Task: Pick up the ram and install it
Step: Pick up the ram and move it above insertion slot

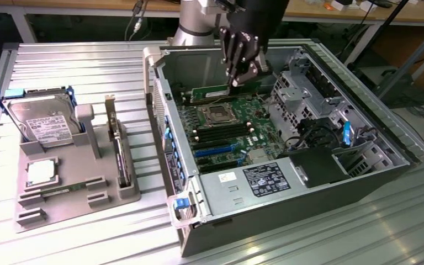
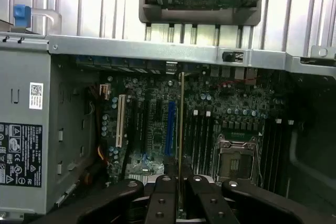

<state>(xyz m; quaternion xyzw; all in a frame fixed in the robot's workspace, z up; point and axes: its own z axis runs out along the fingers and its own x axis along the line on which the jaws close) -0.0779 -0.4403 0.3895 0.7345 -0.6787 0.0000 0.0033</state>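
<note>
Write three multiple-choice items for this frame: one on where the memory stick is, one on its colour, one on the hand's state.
1. Where is the memory stick? A) on the floor B) inside the case, over the motherboard C) in a person's palm
2. The stick's board is A) red B) green C) white
3. The hand is A) open, empty B) shut on the stick C) shut on a screwdriver
Key: B, it hangs within the case walls; B, green shows below the hand; B, the fingers clamp its edge.

Ribbed metal table, grey metal case
</note>
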